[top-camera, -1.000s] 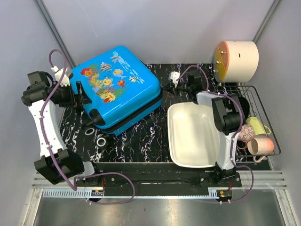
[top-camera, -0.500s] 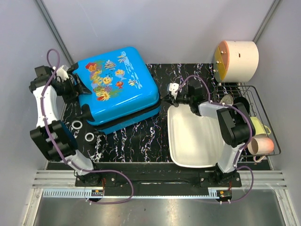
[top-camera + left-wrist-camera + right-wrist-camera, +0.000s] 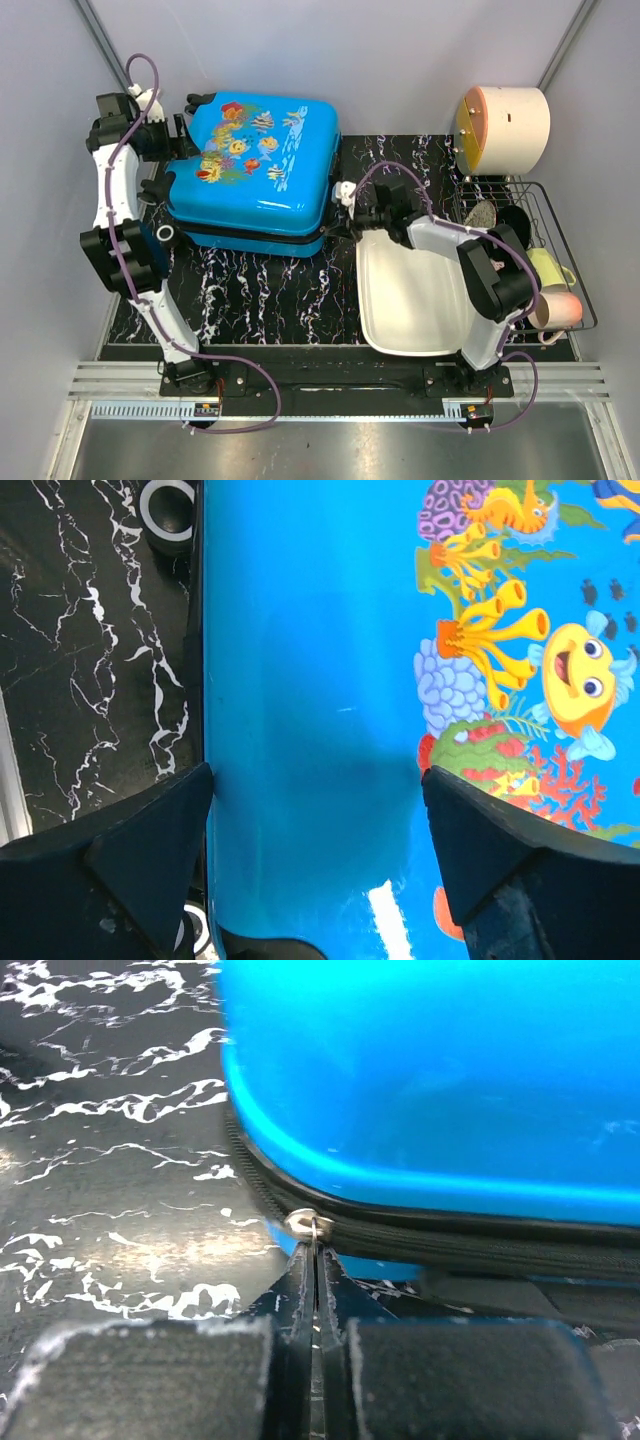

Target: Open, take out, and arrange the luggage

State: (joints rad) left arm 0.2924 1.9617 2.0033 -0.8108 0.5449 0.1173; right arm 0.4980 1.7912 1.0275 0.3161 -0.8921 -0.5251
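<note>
the right gripper point(image 3: 312, 1250) is pinching the metal zipper pull point(image 3: 310, 1224) between fully closed fingers, at the black zipper band running under the blue shell. the left gripper point(image 3: 315, 776) is standing open, its two dark fingers point(image 3: 150, 860) spread wide over the printed shell near the wheeled end; whether they are touching the shell cannot be told. the luggage point(image 3: 262, 165) is lying closed on its broad side, fish print facing up, in the far left corner of the black marbled tabletop point(image 3: 260, 295). its long axis is running roughly left to right, nearly parallel with the far edge, the wheels point(image 3: 165, 235) pointing toward the left edge and the zipped end facing right. a white basin point(image 3: 410, 290) is sitting just beside that end, toward the near right corner, and a wire rack point(image 3: 560, 215) is holding cups along the right edge.
</note>
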